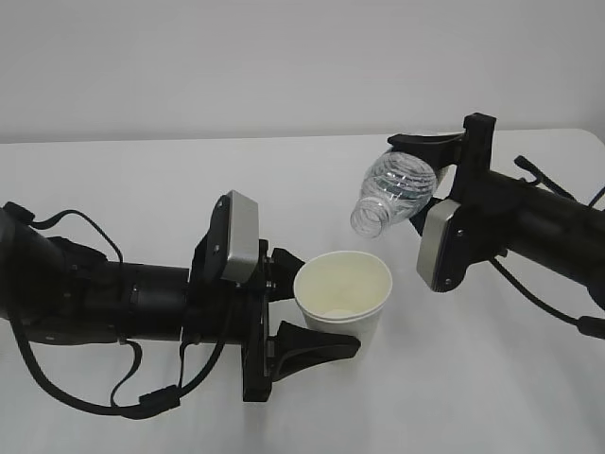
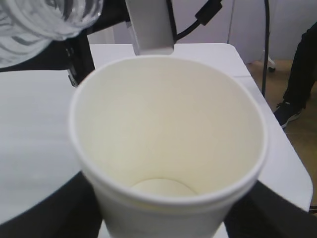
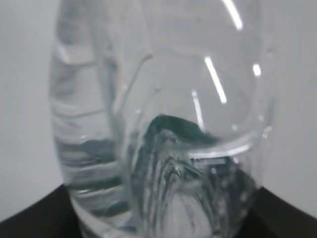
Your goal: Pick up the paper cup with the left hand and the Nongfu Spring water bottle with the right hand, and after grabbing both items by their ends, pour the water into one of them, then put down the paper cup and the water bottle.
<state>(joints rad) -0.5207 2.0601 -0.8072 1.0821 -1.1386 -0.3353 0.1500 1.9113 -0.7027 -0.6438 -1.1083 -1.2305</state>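
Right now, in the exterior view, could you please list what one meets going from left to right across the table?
left hand → paper cup → Nongfu Spring water bottle, tipped neck-down towards the cup → right hand gripping the bottle's base.

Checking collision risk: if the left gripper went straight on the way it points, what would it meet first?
Likely the right gripper, whose grey module shows just beyond the held paper cup; depth is uncertain.
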